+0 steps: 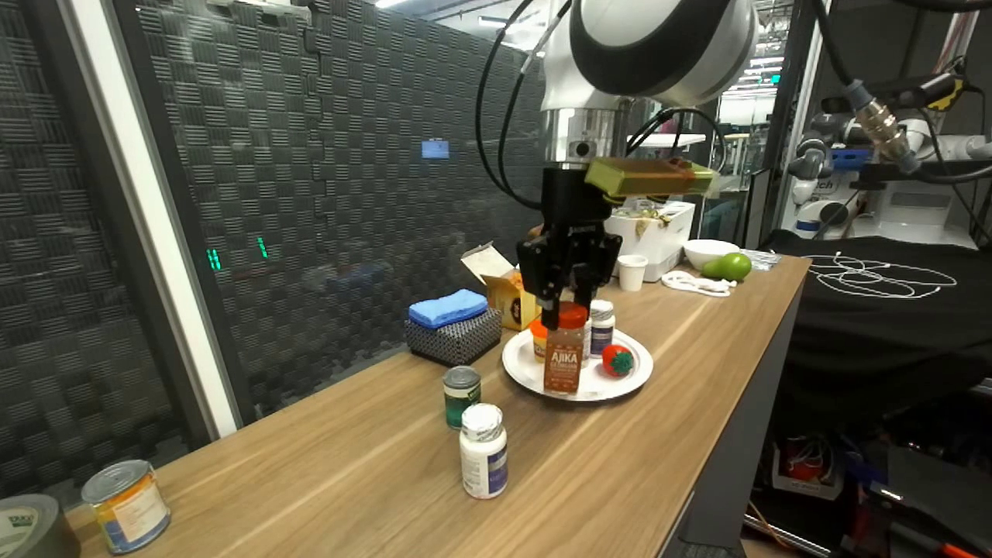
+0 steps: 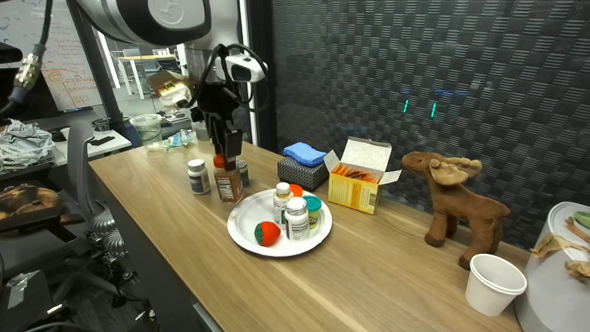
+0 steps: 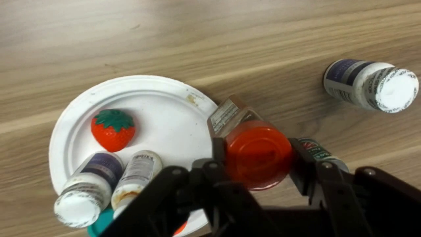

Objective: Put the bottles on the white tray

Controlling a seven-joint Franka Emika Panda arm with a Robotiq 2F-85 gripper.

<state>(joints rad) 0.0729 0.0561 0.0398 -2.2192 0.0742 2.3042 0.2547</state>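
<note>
pinching gripper (image 3: 259, 158): red-capped bottle (image 2: 228, 186), just beside white tray (image 3: 174, 121)
on white tray: strawberry (image 3: 113, 133), two white bottles (image 2: 297, 221), two lidded jars (image 2: 313, 211)
green can (image 1: 463, 399), third white bottle (image 1: 483, 457): near red-capped bottle
box (image 1: 465, 335): near white tray, under blue cloth (image 1: 448, 308)

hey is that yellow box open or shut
Open: an exterior view shows the yellow box with its lid raised and orange packets inside.

The white tray (image 3: 174, 118) lay flat, round, 1 brownish smudge on its rim; 4 containers stood clustered on it: a purple-labelled white pill bottle (image 2: 297, 222), a slim white bottle (image 2: 280, 205), a teal-lidded tub (image 2: 313, 209), a partly hidden orange-lidded tub (image 1: 538, 342); the red-capped brown bottle (image 2: 228, 186) was upright just beside the rim, contact unclear; a 2nd white pill bottle (image 1: 483, 456) stood upright, apart.
</note>
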